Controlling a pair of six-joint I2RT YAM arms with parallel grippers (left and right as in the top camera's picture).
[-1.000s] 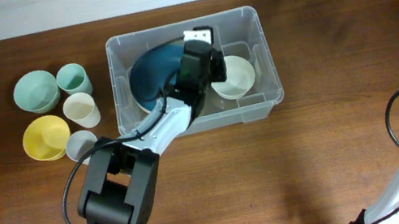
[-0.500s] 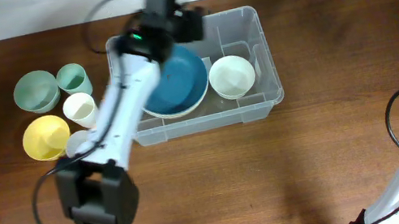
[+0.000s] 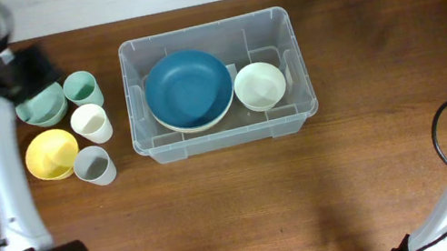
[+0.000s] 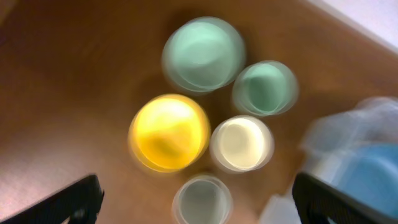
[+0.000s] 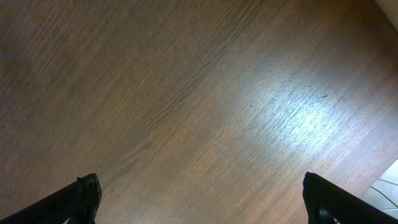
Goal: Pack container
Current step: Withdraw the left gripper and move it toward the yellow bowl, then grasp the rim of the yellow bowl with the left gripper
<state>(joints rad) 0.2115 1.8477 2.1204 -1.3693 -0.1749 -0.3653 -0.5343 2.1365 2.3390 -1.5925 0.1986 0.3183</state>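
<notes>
left claw (image 4: 199, 190): fingers spread wide, nothing in them.
beneath you: grey cup (image 4: 202, 200), cream cup (image 4: 241, 143), yellow bowl (image 4: 169, 132), mint cup (image 4: 265, 87), mint bowl (image 4: 203, 54).
container (image 3: 282, 120): about 3 o'clock from your left claw, long axis 9 to 3; blue bowl (image 3: 189, 88) and white bowl (image 3: 260, 85) inside.
nearer arm: left, clearly.
in the way: likely just the container's 9 o'clock wall, the cream cup nearest it.
right claw (image 5: 202, 186): spread, empty, over bare table (image 5: 186, 93).

Overhead crisp and even except for the blurred left arm, left wrist view badly smeared, white glare blooming on the brown wooden tabletop (image 5: 292, 121) in the right wrist view.
</notes>
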